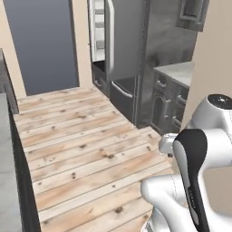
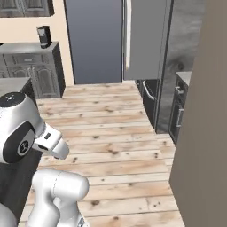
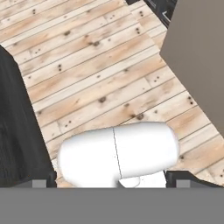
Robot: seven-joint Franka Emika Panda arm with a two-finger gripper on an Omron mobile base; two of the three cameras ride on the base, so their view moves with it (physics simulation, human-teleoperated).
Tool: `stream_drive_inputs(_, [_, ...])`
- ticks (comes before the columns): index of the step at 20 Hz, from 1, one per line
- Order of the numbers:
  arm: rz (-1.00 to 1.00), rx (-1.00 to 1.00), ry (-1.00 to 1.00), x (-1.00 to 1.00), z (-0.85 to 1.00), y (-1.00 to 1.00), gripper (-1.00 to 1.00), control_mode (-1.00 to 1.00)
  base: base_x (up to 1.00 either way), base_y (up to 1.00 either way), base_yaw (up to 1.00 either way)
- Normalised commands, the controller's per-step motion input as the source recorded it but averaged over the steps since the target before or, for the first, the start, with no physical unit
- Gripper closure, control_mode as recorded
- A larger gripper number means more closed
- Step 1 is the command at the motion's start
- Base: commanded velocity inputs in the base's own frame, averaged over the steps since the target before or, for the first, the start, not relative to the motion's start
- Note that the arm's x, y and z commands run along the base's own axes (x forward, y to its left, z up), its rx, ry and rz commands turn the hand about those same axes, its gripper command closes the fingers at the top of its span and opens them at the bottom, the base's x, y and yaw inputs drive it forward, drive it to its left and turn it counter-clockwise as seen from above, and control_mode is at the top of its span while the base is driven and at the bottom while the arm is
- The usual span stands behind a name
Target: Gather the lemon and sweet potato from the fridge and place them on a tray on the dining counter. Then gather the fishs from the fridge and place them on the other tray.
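The fridge [image 1: 122,45] stands with one door swung open over the wooden floor [image 1: 81,149]. The gripper [image 3: 112,183] points down at the floor, jaws spread wide, holding nothing.

fridge [image 1: 122,41] ahead across floor [image 1: 81,145], cabinet [image 1: 170,97] right of it

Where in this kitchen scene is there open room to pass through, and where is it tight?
The wooden floor lies bare between the dark-sided dining counter on the left and the fridge and grey cabinets on the right. It tightens by the fridge, whose open door juts out, and beside the beige wall.
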Motion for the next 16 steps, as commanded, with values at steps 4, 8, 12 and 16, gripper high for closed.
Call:
stream_drive_inputs(4, [0.0, 0.0, 0.0, 0.0, 0.0, 0.0, -1.0, 1.0, 1.0, -0.18, 0.06])
stream_drive_inputs(8, [0.0, 0.0, 0.0, 0.0, 0.0, 0.0, -1.0, 1.0, 1.0, -0.04, 0.04])
stream_drive_inputs(12, [0.0, 0.0, 0.0, 0.0, 0.0, 0.0, -1.0, 1.0, 1.0, -0.02, 0.02])
stream_drive_inputs(16, [0.0, 0.0, 0.0, 0.0, 0.0, 0.0, -1.0, 1.0, 1.0, 0.0, 0.0])
